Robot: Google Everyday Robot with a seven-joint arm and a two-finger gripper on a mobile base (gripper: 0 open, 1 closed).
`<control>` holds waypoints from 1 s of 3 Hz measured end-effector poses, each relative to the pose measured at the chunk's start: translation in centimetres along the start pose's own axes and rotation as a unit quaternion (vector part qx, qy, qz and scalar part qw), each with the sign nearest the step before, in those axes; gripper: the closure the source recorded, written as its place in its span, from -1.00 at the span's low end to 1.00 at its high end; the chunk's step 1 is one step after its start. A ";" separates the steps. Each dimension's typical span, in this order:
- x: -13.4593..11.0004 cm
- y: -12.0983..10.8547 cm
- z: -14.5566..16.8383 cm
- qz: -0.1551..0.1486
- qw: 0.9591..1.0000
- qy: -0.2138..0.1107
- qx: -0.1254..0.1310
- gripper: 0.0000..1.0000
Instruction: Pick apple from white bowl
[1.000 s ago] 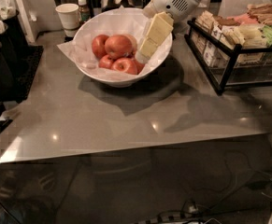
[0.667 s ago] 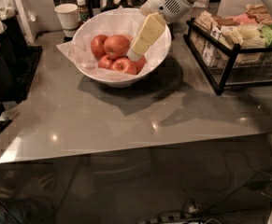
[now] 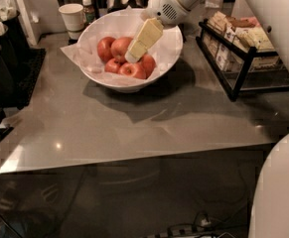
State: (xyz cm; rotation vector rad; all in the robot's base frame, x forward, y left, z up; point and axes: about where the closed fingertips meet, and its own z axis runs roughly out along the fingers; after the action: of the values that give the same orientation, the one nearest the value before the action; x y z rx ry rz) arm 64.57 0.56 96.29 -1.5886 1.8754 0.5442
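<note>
We see the claw [image 3: 132, 56] inside the white bowl [image 3: 129, 87], at the end of the white arm [image 3: 181, 1] that reaches in from the upper right. The claw is pale yellow and slants down and to the left. Its tip is among the apples [image 3: 113, 66], touching or almost touching the pile, between the back apple [image 3: 120, 47] and the front apple [image 3: 133, 71]. From this side it looks like one flat piece, so we cannot tell if it is apart or together, and we cannot tell if it grips any fruit.

The white bowl stands on the grey counter [image 3: 134, 128], in the far half of it. The bowl is lined with crinkled white paper [image 3: 74, 57], which sticks out over the rim on the left. The apples are red and lie close together on the bottom of the bowl, all of them lower than the rim. We count about five, one partly hidden behind the claw.

Behind the bowl, to the left, there is a small paper cup [image 3: 73, 18] and just beside it a small bottle [image 3: 88, 9]. To the right of the bowl, near it but not touching, stands a black wire rack [image 3: 233, 76] filled with packaged snacks. At the left edge is a black holder [image 3: 15, 58] with white things which we cannot identify. A white part of the robot body [image 3: 278, 192] fills the lower right corner
</note>
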 end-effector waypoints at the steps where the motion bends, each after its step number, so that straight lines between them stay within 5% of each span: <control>1: 0.0 0.0 0.1 0.000 1.000 0.000 0.000 -0.61; 2: 0.1 -0.1 0.4 0.003 1.000 -0.001 0.000 -0.32; 3: 0.3 -1.1 1.9 0.015 1.000 -0.004 0.001 -0.72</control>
State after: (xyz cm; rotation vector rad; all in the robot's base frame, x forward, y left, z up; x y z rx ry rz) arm 65.96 1.35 94.78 -1.5567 1.8963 0.5611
